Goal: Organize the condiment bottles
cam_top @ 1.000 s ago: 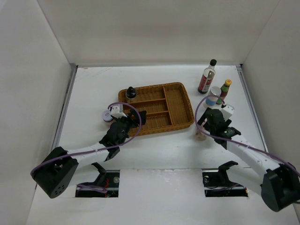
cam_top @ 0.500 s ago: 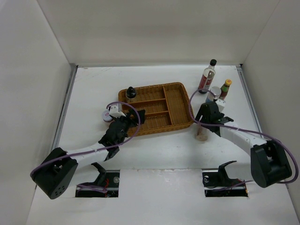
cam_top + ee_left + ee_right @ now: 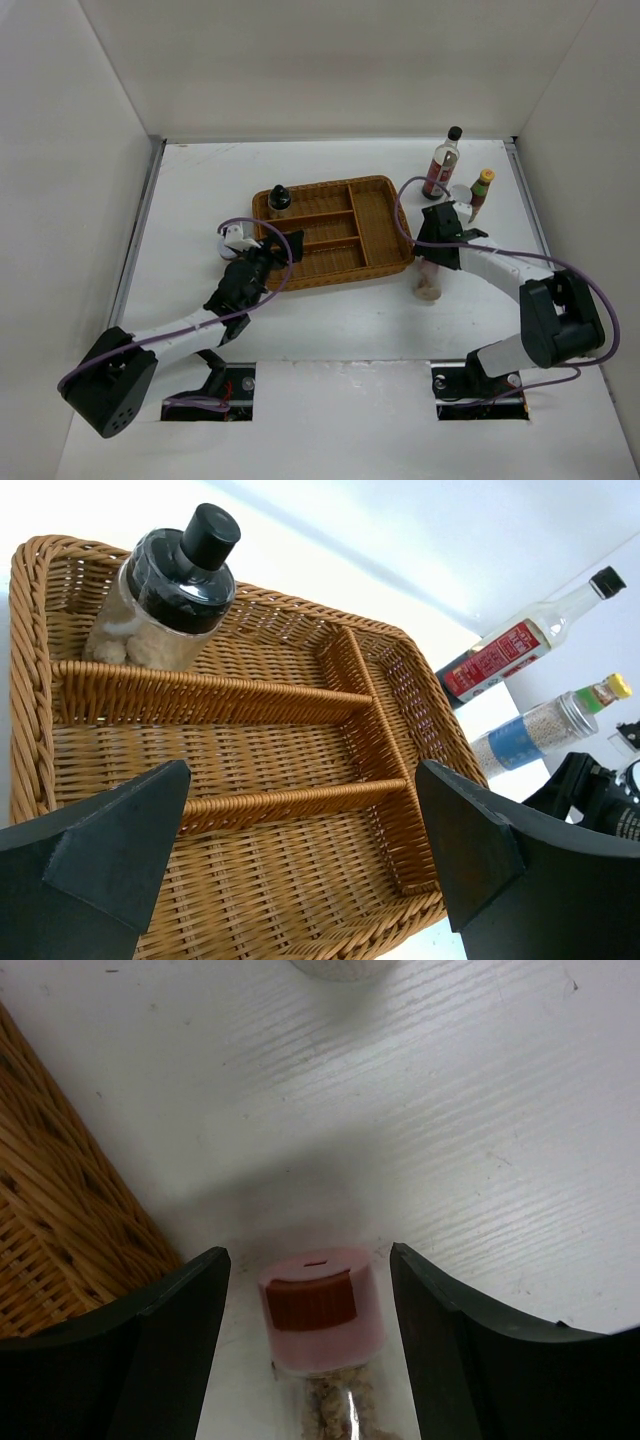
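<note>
Your R gripper (image 3: 308,1258) is spread wide, fingers flanking the pink-cap bottle (image 3: 320,1305) w/o touching it (it's on the table (image 3: 330,330) at the tray's (image 3: 350,275) 4 o'clock). L gripper (image 3: 300,780) gapes too, empty, at the tray's 8 o'clock corner. The black-cap jar (image 3: 165,590) sits in the 10 o'clock compartment.

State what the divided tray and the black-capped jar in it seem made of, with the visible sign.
Tray: woven wicker or rattan, matte brown; braided strands show in walls and floor. Jar: clear glass or plastic, hard to tell which, since pale granules show through; cap glossy black, probably plastic.
</note>
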`<action>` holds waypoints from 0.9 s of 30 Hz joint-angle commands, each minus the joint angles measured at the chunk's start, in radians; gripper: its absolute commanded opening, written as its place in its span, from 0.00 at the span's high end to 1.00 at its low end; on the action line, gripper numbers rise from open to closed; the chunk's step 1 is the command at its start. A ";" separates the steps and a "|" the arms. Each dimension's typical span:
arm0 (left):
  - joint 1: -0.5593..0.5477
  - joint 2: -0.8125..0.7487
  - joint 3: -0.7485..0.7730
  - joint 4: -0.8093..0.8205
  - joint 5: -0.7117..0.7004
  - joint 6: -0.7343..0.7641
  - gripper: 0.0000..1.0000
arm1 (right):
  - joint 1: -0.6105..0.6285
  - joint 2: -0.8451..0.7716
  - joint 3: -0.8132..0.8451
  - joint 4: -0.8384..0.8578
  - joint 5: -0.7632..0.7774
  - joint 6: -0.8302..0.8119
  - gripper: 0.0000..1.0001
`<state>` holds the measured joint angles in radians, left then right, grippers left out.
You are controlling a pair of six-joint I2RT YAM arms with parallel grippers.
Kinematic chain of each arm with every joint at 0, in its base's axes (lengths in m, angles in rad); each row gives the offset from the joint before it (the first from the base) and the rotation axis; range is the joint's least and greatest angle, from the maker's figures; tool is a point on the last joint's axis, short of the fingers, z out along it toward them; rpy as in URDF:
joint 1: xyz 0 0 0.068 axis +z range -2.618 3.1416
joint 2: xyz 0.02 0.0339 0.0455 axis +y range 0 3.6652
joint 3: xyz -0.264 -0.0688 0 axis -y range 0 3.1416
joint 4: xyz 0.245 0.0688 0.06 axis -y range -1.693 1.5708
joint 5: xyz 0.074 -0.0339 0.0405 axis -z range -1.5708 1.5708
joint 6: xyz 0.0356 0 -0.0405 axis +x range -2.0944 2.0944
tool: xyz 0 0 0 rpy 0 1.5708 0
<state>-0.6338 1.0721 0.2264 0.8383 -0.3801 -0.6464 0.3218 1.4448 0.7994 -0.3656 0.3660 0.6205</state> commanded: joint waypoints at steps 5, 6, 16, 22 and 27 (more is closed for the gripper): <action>0.026 -0.038 -0.012 0.027 0.010 -0.015 0.00 | 0.010 0.014 0.035 -0.052 -0.016 -0.001 0.28; 0.026 -0.037 -0.012 0.027 0.010 -0.016 0.00 | 0.010 0.014 0.035 -0.052 -0.016 -0.001 0.28; 0.033 -0.032 -0.013 0.027 0.010 -0.021 0.00 | 0.010 0.014 0.035 -0.052 -0.016 -0.001 0.28; 0.036 -0.037 -0.016 0.027 0.012 -0.022 0.00 | 0.010 0.014 0.035 -0.052 -0.016 -0.001 0.28; 0.038 -0.028 -0.015 0.027 0.015 -0.025 0.00 | 0.010 0.059 0.078 -0.050 -0.064 -0.008 0.67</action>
<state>-0.6025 1.0546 0.2218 0.8303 -0.3798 -0.6621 0.3244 1.5120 0.8623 -0.4202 0.3393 0.6094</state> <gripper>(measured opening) 0.997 0.554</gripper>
